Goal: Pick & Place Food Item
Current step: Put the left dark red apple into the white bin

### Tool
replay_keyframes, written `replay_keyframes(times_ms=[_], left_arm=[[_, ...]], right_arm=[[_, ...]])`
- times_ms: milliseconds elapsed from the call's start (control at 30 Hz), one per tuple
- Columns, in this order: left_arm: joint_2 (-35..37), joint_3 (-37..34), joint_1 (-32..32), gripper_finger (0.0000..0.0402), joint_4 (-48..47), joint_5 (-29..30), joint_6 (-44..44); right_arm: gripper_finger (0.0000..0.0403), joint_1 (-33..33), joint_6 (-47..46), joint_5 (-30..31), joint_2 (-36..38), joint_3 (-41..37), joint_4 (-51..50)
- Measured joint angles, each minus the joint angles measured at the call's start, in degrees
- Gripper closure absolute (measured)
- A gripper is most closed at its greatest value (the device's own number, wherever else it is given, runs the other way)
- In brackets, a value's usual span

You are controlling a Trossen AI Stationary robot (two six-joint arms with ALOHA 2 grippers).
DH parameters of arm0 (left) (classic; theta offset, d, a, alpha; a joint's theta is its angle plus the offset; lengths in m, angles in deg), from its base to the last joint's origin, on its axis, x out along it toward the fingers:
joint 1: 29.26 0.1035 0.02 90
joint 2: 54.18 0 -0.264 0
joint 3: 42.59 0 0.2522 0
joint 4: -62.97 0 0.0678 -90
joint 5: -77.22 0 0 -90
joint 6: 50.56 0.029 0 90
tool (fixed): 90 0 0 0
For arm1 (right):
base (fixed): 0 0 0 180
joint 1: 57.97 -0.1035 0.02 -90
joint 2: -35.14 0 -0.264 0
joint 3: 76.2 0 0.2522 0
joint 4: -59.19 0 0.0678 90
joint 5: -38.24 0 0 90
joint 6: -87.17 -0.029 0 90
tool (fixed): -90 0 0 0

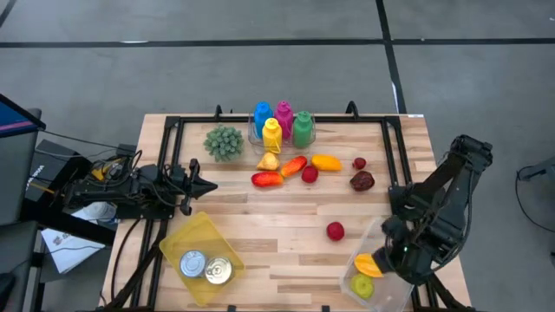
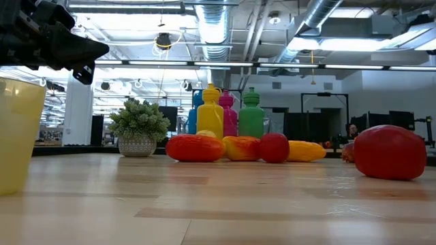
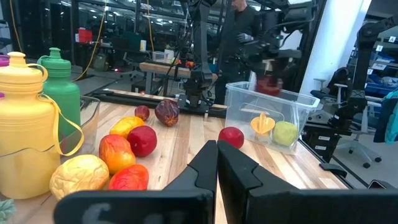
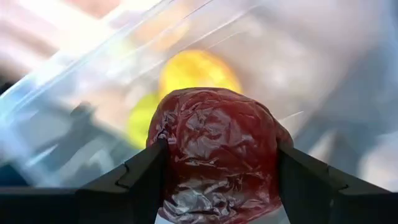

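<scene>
Right gripper (image 4: 217, 180) clamped on a wrinkled dark-red fruit (image 4: 214, 149), held over the clear bin (image 1: 364, 260) at the table's near right corner — release not yet made. Yellow and green pieces already lie inside. Several fruits left mid-table, one red ball (image 1: 335, 230) just beside the bin. Left gripper (image 1: 201, 184) shut, empty — parked near the left edge.

the wooden surface (image 1: 286, 251) carries four bottles (image 1: 282, 123), blue, pink, yellow and green, at the far edge, a green leafy plant (image 1: 224, 142) beside them, and a scatter of red, orange and yellow fruit (image 1: 293, 166) just in front. a yellow bin (image 1: 205, 257) holds two cans (image 1: 206, 268). the right arm (image 1: 438, 212) hangs over a clear container (image 1: 375, 269) holding yellow and green pieces. the left arm (image 1: 143, 186) lies at the left edge, its pincer (image 1: 208, 185) pointing inward.
</scene>
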Motion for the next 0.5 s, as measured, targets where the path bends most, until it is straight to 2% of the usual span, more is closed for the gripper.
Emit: replay_keyframes(times_ms=[133, 333, 500], left_arm=[[0.0, 0.0, 0.0, 0.0401, 0.0, 0.0, 0.0], [0.0, 0.0, 0.0, 0.0401, 0.0, 0.0, 0.0], [0.0, 0.0, 0.0, 0.0401, 0.0, 0.0, 0.0]], right_arm=[[0.0157, 0.7, -2.7, -0.1, -0.1, 0.0, -5.8], [0.0157, 3.2, -10.3, -4.4, -1.9, -0.7, -6.1], [0.0157, 4.1, -15.1, -5.7, -4.7, -0.8, -6.0]])
